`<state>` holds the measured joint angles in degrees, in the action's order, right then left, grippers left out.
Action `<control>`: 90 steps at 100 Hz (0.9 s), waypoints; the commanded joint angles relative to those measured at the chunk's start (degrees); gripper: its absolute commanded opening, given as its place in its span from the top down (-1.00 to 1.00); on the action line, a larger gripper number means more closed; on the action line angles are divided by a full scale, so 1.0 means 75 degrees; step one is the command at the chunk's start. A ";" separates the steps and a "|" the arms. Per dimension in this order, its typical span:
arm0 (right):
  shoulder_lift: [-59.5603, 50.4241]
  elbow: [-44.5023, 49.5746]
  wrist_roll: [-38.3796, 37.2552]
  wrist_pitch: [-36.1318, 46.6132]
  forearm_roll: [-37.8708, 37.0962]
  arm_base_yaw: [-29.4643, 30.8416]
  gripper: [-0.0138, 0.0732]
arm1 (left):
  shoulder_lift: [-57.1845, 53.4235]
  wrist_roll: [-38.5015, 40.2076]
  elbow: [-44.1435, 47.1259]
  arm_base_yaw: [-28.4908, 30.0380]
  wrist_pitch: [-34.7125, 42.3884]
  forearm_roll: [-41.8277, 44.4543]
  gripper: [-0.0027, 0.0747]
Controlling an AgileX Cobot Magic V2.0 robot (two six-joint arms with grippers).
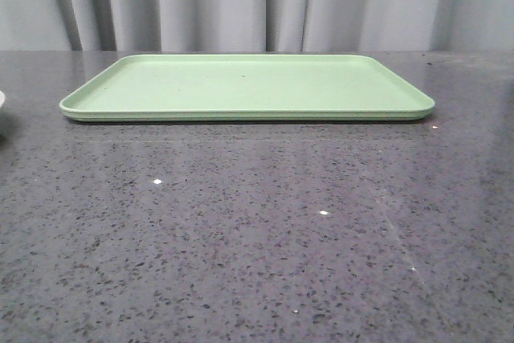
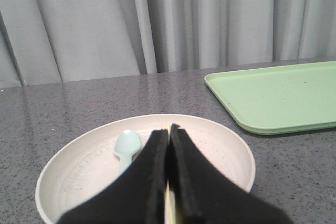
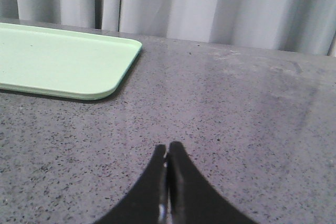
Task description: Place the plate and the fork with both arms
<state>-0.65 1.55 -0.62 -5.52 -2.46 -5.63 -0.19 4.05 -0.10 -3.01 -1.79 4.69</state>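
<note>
The right gripper (image 3: 167,153) hangs over the speckled grey table (image 3: 236,119), its two dark fingers pressed together with nothing between them. A light-green tray (image 3: 63,61) lies flat on the table, well apart from the fingertips. Pale curtains (image 3: 210,3) hang behind.
</note>
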 commanded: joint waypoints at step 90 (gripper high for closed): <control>-0.0164 -0.0123 0.0083 0.1212 0.0014 0.0043 0.96 | -0.0242 0.0099 -0.0147 0.0014 0.0802 -0.0019 0.98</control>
<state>-0.65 1.55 -0.62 -2.60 -2.46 -5.63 -0.19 4.05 -0.10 -3.01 -0.90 4.69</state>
